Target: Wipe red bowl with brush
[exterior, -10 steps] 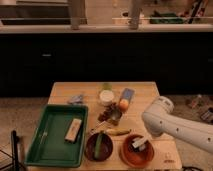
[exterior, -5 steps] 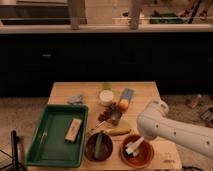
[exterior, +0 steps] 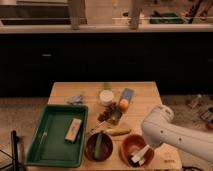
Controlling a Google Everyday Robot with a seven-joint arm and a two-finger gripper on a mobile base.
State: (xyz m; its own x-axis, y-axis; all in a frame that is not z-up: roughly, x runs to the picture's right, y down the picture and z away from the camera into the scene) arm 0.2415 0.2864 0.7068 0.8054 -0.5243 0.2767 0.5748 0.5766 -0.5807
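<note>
Wooden surface (exterior: pixel 145 94) before dark cabinets (exterior: pixel 100 60), pale counter (exterior: pixel 100 28) behind.
My claw (exterior: pixel 138 154) dips into the red bowl (exterior: pixel 127 146) at the surface's front right, the brush (exterior: pixel 135 160) at its tip; I cannot tell its grip. Green tray (exterior: pixel 50 146) sits left.

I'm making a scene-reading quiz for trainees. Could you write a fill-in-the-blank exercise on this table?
1. The tan rectangular block lies in a flat plastic tray coloured ____.
2. The round orange-red bowl stands to the picture's ____ of the dark brown-maroon bowl.
3. The gripper, on the white robot arm, reaches down to the small whitish-grey brush, which is ____ the orange-red bowl.
Missing words: green; right; inside.
</note>
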